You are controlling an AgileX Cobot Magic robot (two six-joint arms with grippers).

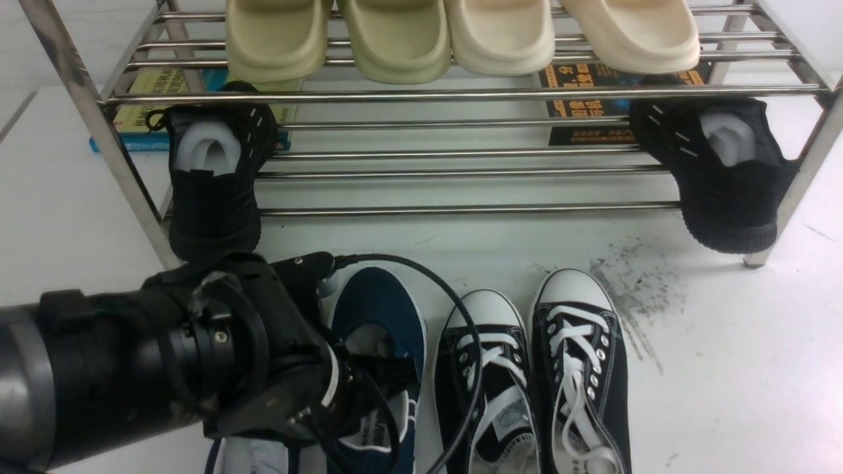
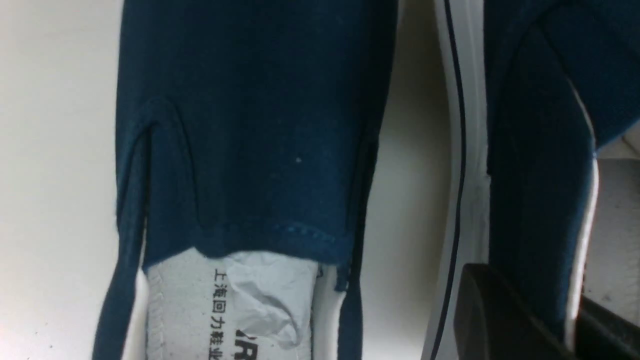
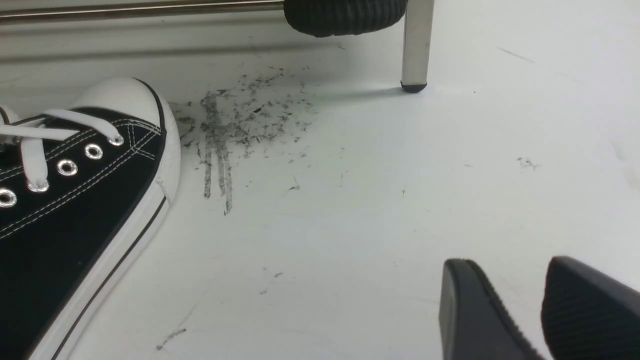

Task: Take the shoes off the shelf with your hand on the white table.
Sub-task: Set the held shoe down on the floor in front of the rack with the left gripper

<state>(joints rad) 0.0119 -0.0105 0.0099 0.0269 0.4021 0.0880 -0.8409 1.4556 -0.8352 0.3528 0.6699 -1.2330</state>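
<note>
- Step: set-down/release of the navy pair, by my read. The lift off the shelf looks done.
- the shoes: both on the white table, in front of the shelf and just left of the black lace-up sneakers. The left wrist view shows the two navy slip-ons side by side, paper stuffing in one. In the front view the arm hides most of the second.
- left gripper: low over the pair, jaws close together with the side wall of one navy shoe between them. Reads as a pinch (how firm, can't tell).
- right gripper: fingertips slightly apart, nothing between them, over bare table near the scuff marks. Idle.
- Only the black knit shoes sit on the lower tier, and they're not ours.
- Next move needs: spread the jaws enough to clear the canvas wall, then lift straight up so the fingers don't drag the collar or tip the shoe.
- Watch the cable: it loops over the nearest sneaker and could snag on retract.
</note>
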